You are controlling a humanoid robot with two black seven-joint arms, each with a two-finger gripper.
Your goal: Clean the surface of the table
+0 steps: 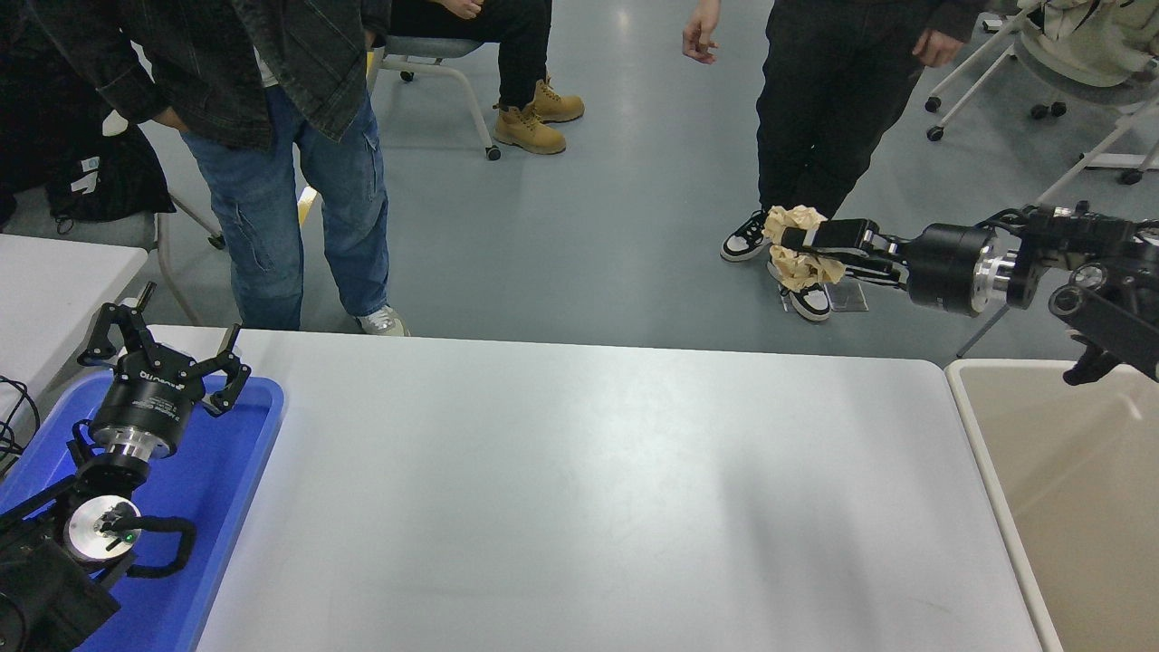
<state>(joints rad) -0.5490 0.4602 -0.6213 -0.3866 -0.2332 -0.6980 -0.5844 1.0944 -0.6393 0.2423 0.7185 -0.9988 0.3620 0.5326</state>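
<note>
The table surface [561, 489] is a wide glossy white top filling the lower middle of the head view, with nothing lying on it. My right gripper [797, 244] is raised high past the table's far right corner, shut on a crumpled ball of brown paper [797, 258]. Its arm comes in from the right edge. My left gripper [163, 358] is parked at the lower left over the blue tray, open and empty.
A blue plastic tray [226, 480] lies at the table's left end. A beige bin [1068, 489] stands against the right end. Two people stand beyond the far edge and one sits on a wheeled chair [435, 54]. A smaller white table [54, 281] is at the left.
</note>
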